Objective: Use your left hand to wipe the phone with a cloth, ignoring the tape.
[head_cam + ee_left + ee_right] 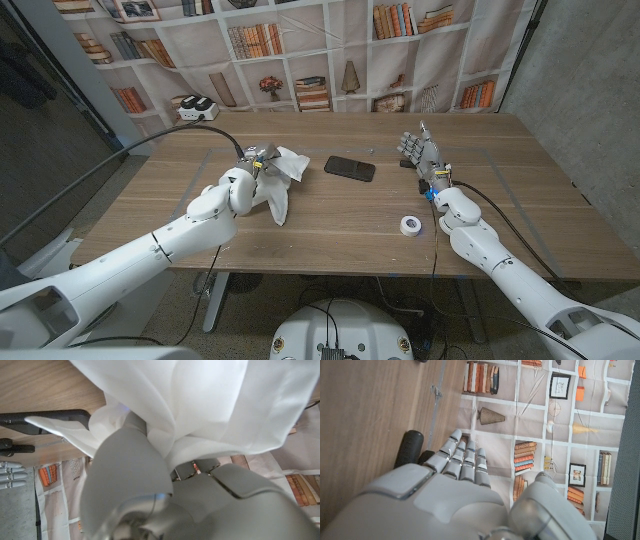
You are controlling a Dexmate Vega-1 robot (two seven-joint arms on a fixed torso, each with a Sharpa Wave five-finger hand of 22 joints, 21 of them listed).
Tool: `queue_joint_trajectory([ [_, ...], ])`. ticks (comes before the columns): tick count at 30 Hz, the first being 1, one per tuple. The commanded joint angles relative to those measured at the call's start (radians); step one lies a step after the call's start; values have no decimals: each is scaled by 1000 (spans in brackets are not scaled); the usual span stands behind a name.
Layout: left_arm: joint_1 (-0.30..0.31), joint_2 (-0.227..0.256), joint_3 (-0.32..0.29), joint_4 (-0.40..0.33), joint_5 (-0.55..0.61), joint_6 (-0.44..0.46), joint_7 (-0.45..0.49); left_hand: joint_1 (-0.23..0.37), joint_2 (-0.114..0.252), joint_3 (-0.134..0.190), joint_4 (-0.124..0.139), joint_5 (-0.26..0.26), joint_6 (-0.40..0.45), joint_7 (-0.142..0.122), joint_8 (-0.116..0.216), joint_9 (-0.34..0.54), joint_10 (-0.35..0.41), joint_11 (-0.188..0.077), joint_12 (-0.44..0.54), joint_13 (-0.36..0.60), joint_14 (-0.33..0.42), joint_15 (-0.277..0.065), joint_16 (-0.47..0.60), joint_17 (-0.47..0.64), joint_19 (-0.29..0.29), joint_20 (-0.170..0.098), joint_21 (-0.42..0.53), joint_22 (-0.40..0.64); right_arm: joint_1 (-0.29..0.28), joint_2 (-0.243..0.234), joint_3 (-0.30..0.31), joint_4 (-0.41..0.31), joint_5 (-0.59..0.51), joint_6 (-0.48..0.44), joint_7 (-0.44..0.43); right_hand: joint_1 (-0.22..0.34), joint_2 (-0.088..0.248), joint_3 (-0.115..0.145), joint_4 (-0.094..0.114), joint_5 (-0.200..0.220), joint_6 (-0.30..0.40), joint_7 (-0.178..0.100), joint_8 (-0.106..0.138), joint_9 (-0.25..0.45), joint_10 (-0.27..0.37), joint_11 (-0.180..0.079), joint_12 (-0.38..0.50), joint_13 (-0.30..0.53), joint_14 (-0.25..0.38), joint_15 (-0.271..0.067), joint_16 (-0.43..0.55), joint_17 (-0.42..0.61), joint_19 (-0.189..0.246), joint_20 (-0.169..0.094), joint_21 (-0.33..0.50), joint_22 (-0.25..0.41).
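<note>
Right now the left hand (252, 172) grips the white cloth (281, 182), bunched up, w/ loose folds hanging down to the table (330, 220) on the hand's phone side. So, judging by the layout, the pickup step looks done and the approach to the phone (350, 168) is in hand; no wiping yet.

The phone lies dark and flat near the table's middle, just right of the cloth, apart from it. In the left wrist view the cloth (210, 405) drapes over the hand (150, 485) and the phone (45, 420) sits close beyond it.

Next move prob. calls for carrying the cloth over the phone, lowering till fabric presses the screen, then sweeping along it. The tape (410, 226) sits nearer the front edge, well apart from the phone; leave it.

The left arm reaches in w/ elbow bent, hand just above the table. The right hand (422, 155) holds nothing, fingers extended close together, parked at the table's right; same in the right wrist view (455, 470).
</note>
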Motion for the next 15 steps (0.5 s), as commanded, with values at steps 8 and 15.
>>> queue_joint_trajectory([
  [8,-30,-63,-15,83,26,-162,91,3,1,9,7,4,-10,-2,8,4,6,-3,10,32,36,-24,-1,11,-2,2,3,3,-19,1,12,-3,4,31,-3,9,3,1,-4,-3,8,1,-3,3,11,0,-3,3,8,4,-2,6,5,-3,-3,5],
  [15,-52,-74,-20,101,41,-196,90,1,-1,10,10,3,-13,-5,8,2,8,-4,12,47,36,-24,-4,15,-8,4,2,3,-34,-1,16,-18,6,34,-13,10,4,1,-5,-3,8,1,-3,3,13,2,-2,3,9,4,-3,6,5,-3,-5,5],
])
